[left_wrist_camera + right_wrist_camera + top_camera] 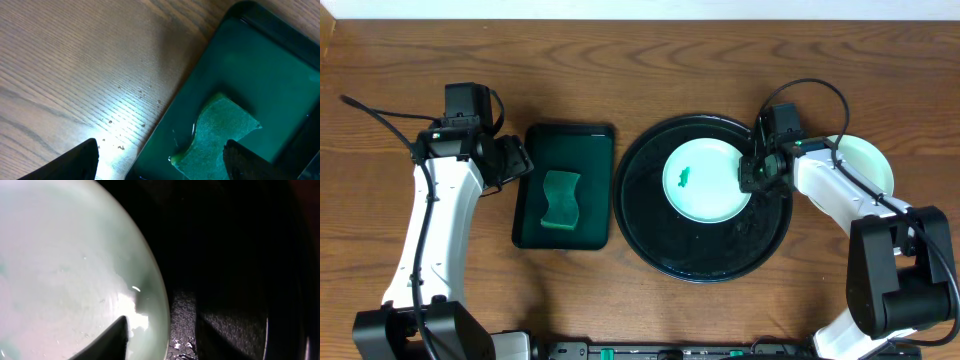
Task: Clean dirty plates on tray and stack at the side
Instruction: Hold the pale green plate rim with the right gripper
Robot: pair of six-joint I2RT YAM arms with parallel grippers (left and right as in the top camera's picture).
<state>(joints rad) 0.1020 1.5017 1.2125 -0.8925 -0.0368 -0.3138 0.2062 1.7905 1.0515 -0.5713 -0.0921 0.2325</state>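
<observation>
- Right gripper (165,341), closest to its own wrist camera, has its two dark fingers (107,342) parted. One sits over a round white shallow plate with a pale green tint (65,270) and the other over the floor of the large round glossy black tray (225,255). The plate's rim runs between them, and no pinch on it can be seen.
- Small water droplets (180,344) lie on the black tray floor just beside the plate's rim.
- From overhead, the black tray (660,240) sits right of centre on the brown wooden table (620,70). It holds that one plate (715,195), set toward the far side of the tray, with a small green smear (684,178) on its left half.
- The right gripper (752,175) is at the plate's right edge, inside the tray's rim.
- Another round white plate (868,160) lies on the table just right of the black tray, partly under the right arm. I cannot tell whether more than one is stacked there.
- A smaller rectangular dark green tray (590,150) lies just left of the black one and holds a wavy-edged green sponge (560,198).
- The left gripper (518,160) hovers at the green tray's left edge. In its wrist view the gripper (160,161) is spread wide and holds nothing, with the sponge (220,135) and the green tray (270,65) on the right and bare wood on the left.
</observation>
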